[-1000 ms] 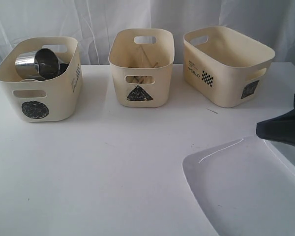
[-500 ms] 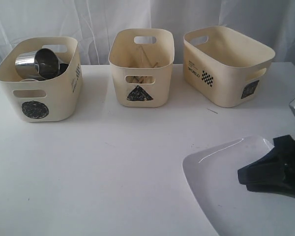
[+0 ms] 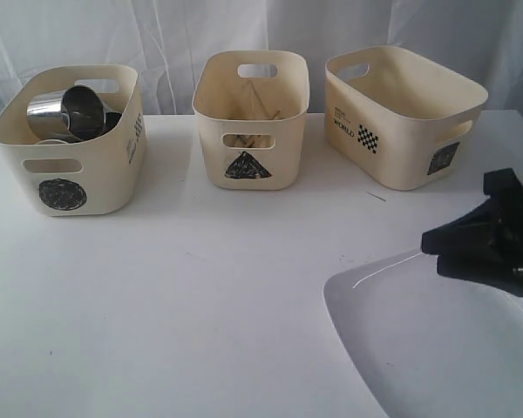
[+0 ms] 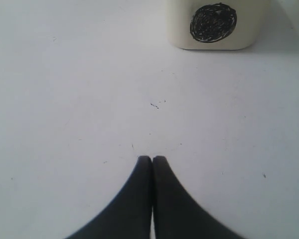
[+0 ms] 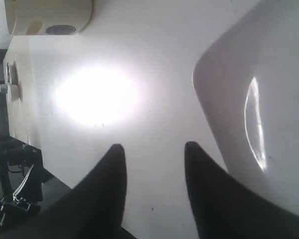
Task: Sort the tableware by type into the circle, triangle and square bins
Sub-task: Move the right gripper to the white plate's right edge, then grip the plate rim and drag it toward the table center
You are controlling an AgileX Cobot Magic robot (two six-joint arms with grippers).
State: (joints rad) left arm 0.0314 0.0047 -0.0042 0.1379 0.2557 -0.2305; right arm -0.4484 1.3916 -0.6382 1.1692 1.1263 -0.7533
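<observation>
Over the last second the right pincer [image 3: 434,252] comes in from the right edge of the exterior view, passes over the large white plate [image 3: 418,348], and now hangs at the plate's far rim, on the side toward the square bin [image 3: 392,148]. Its jaws part over that same second; they now stand well apart with nothing between them. Everything else lies as before. I judge this to be the lead-in to a grasp of the plate, which is the only piece of tableware left out on the bench [image 3: 200,287]. The steel mugs [image 3: 70,111] already sit in the circle bin [image 3: 87,174], and thin sticks, seemingly the chopsticks [image 3: 266,109], lean inside the triangle bin [image 3: 213,148]. What shows of the square bin's inside is bare, so the plate probably belongs there. The right wrist view adds what the exterior view cannot. Only bare bench fills the gap between the two fingers, and the plate's rounded corner lies just beside one finger, so the rim is not yet between the jaws. The left wrist view alone shows the left pincer [image 4: 152,160], which is out of the exterior view. It is pressed shut on nothing, over bare bench, facing the circle mark on its bin.
</observation>
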